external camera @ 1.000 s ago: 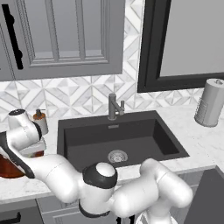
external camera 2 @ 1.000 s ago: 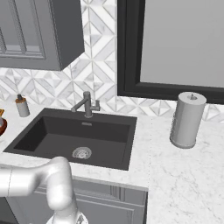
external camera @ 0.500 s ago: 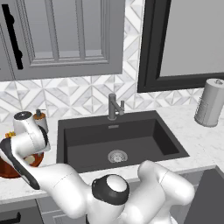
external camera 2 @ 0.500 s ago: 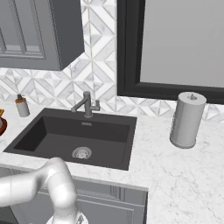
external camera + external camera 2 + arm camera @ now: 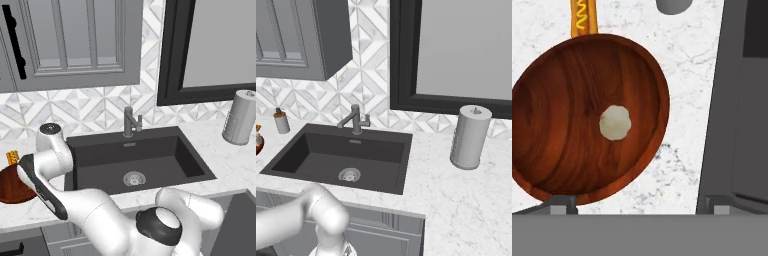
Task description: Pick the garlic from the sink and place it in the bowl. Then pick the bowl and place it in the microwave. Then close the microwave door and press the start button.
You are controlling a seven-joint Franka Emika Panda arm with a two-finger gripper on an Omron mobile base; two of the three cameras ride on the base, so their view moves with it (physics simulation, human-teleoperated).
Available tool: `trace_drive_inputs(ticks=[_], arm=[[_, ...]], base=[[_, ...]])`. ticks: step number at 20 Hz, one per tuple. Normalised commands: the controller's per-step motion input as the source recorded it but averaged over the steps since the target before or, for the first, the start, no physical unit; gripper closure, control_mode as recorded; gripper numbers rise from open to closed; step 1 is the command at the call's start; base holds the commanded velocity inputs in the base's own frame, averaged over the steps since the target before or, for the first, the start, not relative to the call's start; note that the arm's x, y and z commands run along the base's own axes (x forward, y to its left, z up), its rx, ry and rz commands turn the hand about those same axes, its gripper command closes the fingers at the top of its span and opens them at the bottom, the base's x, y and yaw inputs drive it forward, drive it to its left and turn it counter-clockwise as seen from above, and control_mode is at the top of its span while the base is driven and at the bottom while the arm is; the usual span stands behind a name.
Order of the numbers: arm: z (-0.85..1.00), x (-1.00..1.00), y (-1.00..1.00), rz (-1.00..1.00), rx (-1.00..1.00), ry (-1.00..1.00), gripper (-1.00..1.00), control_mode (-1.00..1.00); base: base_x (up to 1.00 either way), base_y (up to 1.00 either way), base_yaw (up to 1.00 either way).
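The glossy reddish-brown wooden bowl (image 5: 587, 115) sits on the marble counter left of the sink (image 5: 142, 160). The pale garlic (image 5: 615, 122) lies loose in the bowl's middle. My gripper (image 5: 639, 204) hangs just right of the bowl, open, its fingertips (image 5: 562, 202) spread wide with nothing between them. From the left base view my hand partly covers the bowl (image 5: 14, 189). The sink's dark basin (image 5: 341, 160) holds just its steel drain. The microwave and its door are out of view.
A hot dog (image 5: 583, 17) lies just beyond the bowl, with a soap bottle (image 5: 280, 121) near it. The faucet (image 5: 130, 121) stands behind the sink. A paper towel roll (image 5: 241, 117) is on the right counter. Wall cabinets hang above.
The jaws have opened wide and the garlic now rests free in the bowl. My arm has shifted a little to the right, away from the bowl.
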Motion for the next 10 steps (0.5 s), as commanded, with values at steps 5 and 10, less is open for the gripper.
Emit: trace_drive_inputs(ticks=[5,10], arm=[[0.06,0.00,-0.43,0.00,0.15,0.00,-1.00,-1.00],[-0.03,0.21,-0.04,0.00,0.07,0.04,-1.00,-1.00]], base=[[0.00,0.00,0.00],[0.00,0.00,0.00]])
